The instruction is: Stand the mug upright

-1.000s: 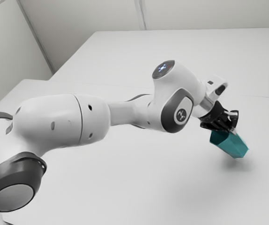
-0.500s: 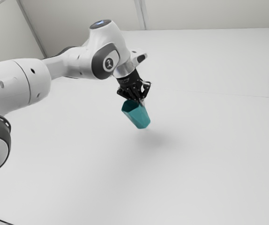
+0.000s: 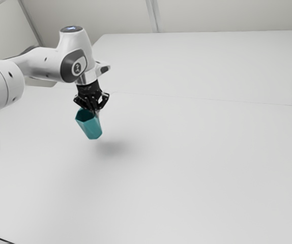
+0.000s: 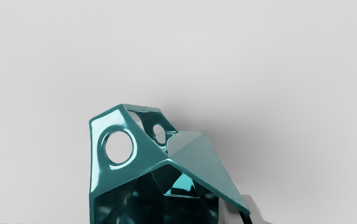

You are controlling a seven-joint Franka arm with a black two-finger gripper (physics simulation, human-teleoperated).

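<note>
- Teal faceted mug [image 3: 89,126], tilted, hangs above the white surface [image 3: 186,178].
- White arm [image 3: 39,63] reaches from the exterior view's left, black gripper [image 3: 96,112] pointing steeply down.
- Jaws pinch the mug's wall.

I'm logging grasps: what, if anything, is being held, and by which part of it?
The teal mug, by its wall at the open rim.
</note>
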